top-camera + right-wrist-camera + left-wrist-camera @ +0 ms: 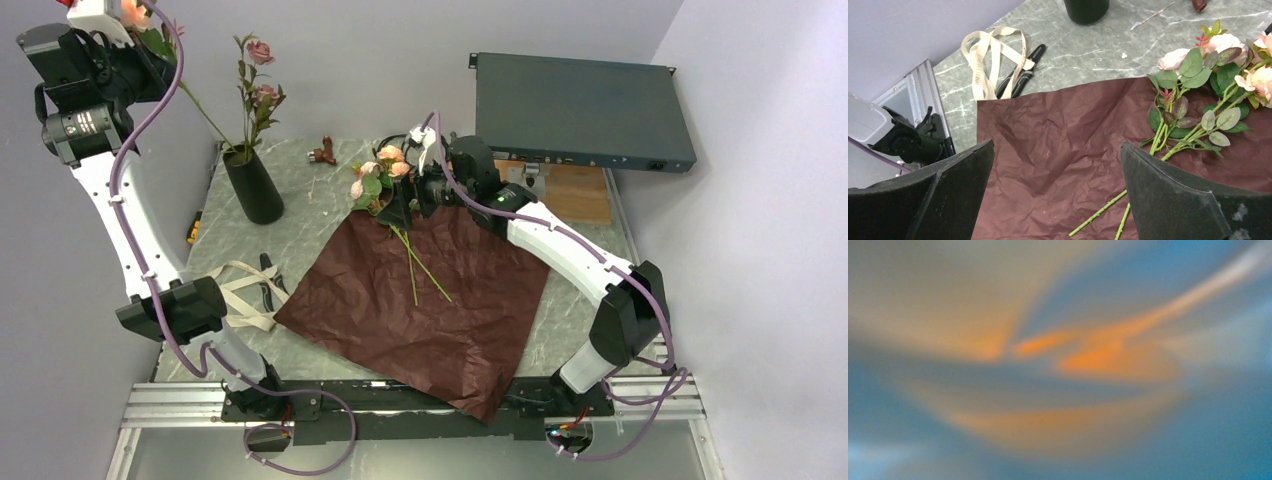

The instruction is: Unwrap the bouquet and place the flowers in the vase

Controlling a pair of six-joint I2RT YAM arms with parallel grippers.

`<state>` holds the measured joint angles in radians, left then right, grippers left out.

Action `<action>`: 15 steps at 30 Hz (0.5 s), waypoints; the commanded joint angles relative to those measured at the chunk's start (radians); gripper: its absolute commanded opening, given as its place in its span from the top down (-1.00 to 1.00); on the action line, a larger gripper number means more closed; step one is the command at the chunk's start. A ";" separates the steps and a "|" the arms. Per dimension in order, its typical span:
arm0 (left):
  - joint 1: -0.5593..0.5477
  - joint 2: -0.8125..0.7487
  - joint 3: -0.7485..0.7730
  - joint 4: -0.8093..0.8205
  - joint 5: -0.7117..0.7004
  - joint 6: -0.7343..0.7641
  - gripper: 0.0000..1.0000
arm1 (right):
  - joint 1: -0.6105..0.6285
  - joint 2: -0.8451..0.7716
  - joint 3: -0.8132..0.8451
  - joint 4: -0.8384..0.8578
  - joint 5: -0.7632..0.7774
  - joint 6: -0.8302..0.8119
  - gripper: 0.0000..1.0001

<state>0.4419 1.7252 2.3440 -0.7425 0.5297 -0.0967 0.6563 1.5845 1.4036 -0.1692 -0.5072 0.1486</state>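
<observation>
The bouquet lies undone: its maroon paper (420,300) is spread flat, and several flowers (383,168) rest at its far edge, stems (422,268) pointing toward me. The black vase (253,186) stands at the back left with two pink roses (261,52) in it. My left gripper (128,22) is raised high at the top left, shut on a peach rose (136,12) whose long stem (200,110) slants down to the vase mouth. The left wrist view is only an orange and blue blur. My right gripper (1057,150) hangs open over the paper (1048,135), just beside the flowers (1208,65).
A beige ribbon (238,292) and a black hand tool (268,283) lie left of the paper. A grey equipment box (580,110) and a wooden board (578,192) sit at the back right. A small brown object (322,153) lies near the back edge.
</observation>
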 commanded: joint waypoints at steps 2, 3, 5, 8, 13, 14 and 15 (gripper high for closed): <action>0.000 0.003 -0.038 -0.014 0.008 -0.015 1.00 | 0.002 0.002 0.043 0.019 -0.009 -0.014 -0.99; 0.001 0.006 -0.043 -0.018 0.000 -0.009 1.00 | 0.002 0.002 0.043 0.018 -0.009 -0.016 -0.99; 0.001 0.009 -0.067 -0.012 -0.015 0.007 1.00 | 0.002 0.004 0.044 0.018 -0.007 -0.017 -0.99; 0.000 0.013 -0.119 0.009 -0.027 0.026 1.00 | 0.002 0.009 0.052 0.013 -0.004 -0.017 -0.99; 0.001 0.031 -0.199 0.069 -0.036 0.043 1.00 | 0.002 0.022 0.056 0.014 -0.004 -0.012 -0.99; 0.001 0.040 -0.209 0.076 -0.035 0.043 1.00 | 0.001 0.024 0.058 0.012 -0.005 -0.012 -0.99; 0.001 0.050 -0.218 0.085 -0.033 0.043 1.00 | 0.001 0.026 0.059 0.009 -0.004 -0.013 -0.99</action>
<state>0.4419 1.7473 2.1506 -0.7372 0.5056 -0.0731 0.6563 1.5978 1.4097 -0.1795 -0.5072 0.1486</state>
